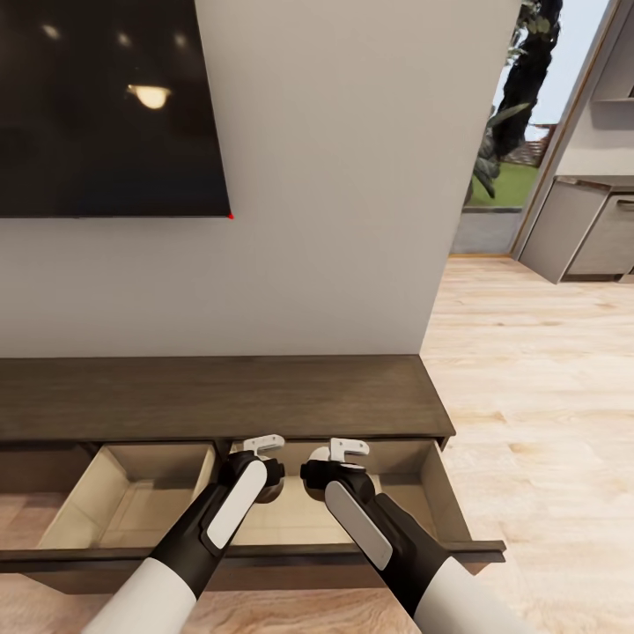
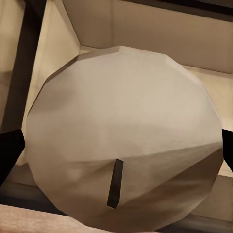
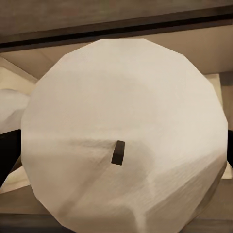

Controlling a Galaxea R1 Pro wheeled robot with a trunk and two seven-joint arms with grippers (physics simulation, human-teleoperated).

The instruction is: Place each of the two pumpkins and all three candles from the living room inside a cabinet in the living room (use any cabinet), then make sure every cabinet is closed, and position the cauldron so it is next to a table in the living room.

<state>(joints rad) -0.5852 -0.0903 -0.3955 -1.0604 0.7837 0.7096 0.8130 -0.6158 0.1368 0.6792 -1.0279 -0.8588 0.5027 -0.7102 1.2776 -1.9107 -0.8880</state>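
Both arms reach down over the open drawers of the cabinet [image 1: 220, 396], whose front rail runs crosswise below them, with bare plank floor [image 1: 528, 370] to the right. The left tool [image 1: 257, 447] is clamped on a cream candle [image 2: 121, 141] and the right tool [image 1: 345, 451] on another candle [image 3: 126, 136] (wick ends facing the wrist cameras). A black TV [image 1: 106, 106] hangs on the pale wall.
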